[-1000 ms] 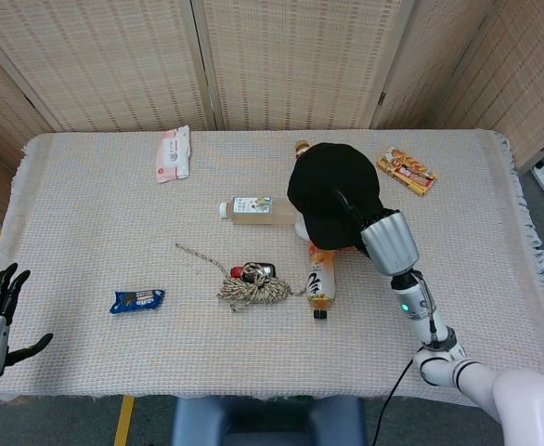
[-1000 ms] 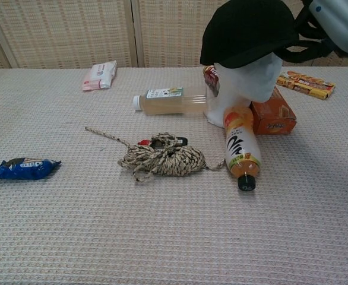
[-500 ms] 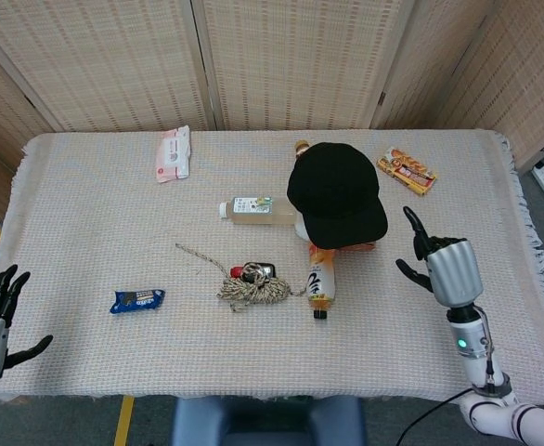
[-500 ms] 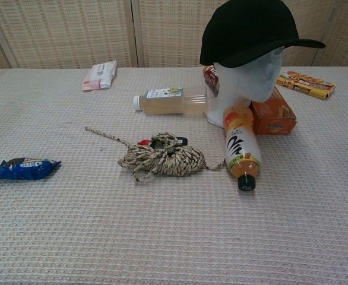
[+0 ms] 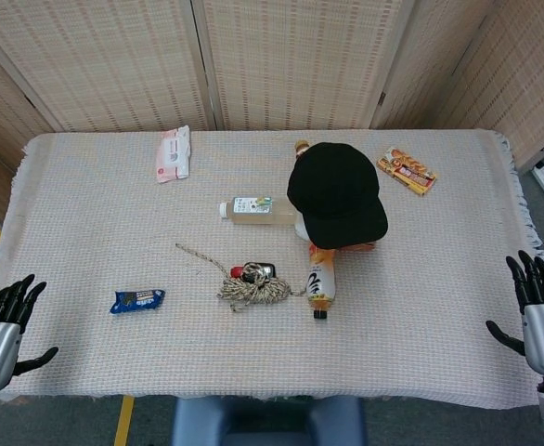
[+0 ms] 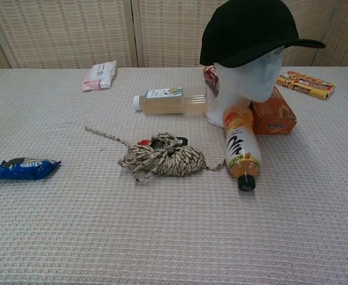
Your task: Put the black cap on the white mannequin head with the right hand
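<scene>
Sitting black cap (image 6: pixel 248 29) on white mannequin head (image 6: pixel 248 77) | right robot hand (image 5: pixel 535 316) empty, apart

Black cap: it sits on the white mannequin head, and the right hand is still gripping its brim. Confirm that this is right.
Not quite. The black cap does sit on the white mannequin head, but the right hand is not gripping the brim. The head view shows it open at the table's near right edge, well away from the cap, holding nothing.
</scene>
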`<state>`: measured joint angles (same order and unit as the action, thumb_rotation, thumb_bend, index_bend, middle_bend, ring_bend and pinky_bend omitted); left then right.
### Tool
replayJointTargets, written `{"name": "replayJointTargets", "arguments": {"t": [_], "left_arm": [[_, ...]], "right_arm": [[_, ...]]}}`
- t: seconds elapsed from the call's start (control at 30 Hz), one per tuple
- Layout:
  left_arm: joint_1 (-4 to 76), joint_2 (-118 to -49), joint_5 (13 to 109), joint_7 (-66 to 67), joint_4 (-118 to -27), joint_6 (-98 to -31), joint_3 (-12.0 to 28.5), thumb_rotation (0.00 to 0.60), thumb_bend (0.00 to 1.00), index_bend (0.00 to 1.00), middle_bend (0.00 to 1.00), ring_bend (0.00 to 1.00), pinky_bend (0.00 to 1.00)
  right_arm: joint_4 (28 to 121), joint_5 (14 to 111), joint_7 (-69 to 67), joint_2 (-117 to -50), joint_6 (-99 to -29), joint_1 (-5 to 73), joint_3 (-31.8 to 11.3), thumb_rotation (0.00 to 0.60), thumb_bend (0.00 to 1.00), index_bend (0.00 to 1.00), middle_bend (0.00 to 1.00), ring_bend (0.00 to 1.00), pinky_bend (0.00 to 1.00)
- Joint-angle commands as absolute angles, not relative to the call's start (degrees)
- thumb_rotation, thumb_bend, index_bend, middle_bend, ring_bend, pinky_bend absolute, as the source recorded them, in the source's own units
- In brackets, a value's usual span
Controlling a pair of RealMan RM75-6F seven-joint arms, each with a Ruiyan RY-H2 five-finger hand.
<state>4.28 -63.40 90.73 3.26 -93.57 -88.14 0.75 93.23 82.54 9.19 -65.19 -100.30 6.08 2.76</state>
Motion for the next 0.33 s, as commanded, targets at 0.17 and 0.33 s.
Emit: {"name": "replayJointTargets", "arguments": {"t": [0.17,0.33], "left_arm": [[4.1,-62.8,91.3,2.6,-93.4,-88.4,0.4,0.6,0.12,0.0,0.0,0.0,0.13],[4.0,-62.8,91.3,3.0,-93.3,-88.7,0.5,0.6,0.12,0.0,0.0,0.0,0.13]], "right_arm": [[94.3,84.7,7.4,-63.2,-100.1,4.0,2.6,0.6,0.05,0.0,0.0,0.0,0.11],[94.5,84.7,8.2,-63.1,-97.4,4.1,2.0,0.6,0.05,0.0,0.0,0.0,0.11]]}}
